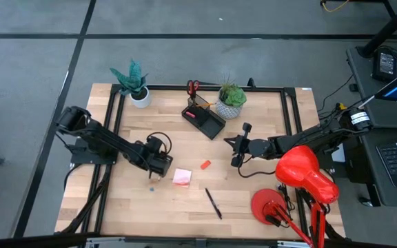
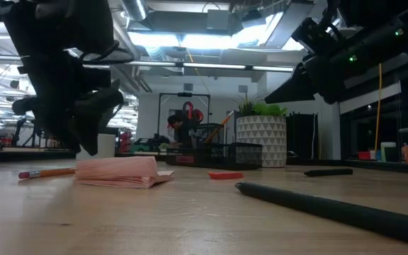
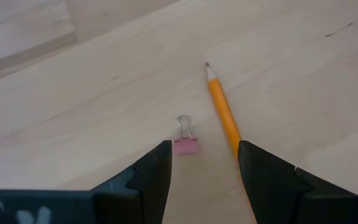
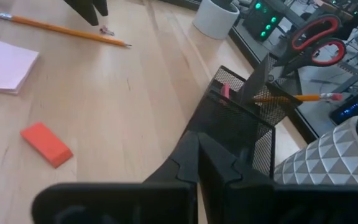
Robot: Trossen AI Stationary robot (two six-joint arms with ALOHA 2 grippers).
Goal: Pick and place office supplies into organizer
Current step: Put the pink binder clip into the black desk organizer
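On the left half of the table (image 1: 129, 207), the left gripper (image 1: 158, 168) is held low over the wood with its two fingers (image 3: 146, 177) apart and nothing between them. Seen in its wrist view, a small pink clip (image 3: 184, 142) lies just ahead of the gap, and the yellow pencil (image 3: 224, 112) lies just beside the clip, running under one finger. The step in hand looks like a pick-up on this side, but it cannot be told for sure whether the clip or the pencil is the thing wanted. A pink pad of sticky notes (image 1: 182, 177) sits just to the right of this gripper, a red eraser (image 1: 205, 164) is a little farther right, and a black pen (image 1: 214, 204) lies nearer the front edge. The black organizer (image 1: 204, 118) stands toward the far side of the table, between two potted plants (image 1: 231, 100). Red scissors (image 4: 311, 41) and another pencil are already standing in its tall end. The right gripper (image 1: 238, 146) waits just to the right of the organizer with its fingers pressed together and nothing held. Next, the open fingers would need to be lowered so that one thing sits in the gap, then closed on it. After that, the thing would need to be lifted and carried far and to the right to the organizer. Care would be needed so that the clip and pencil are not pinched at the same time.
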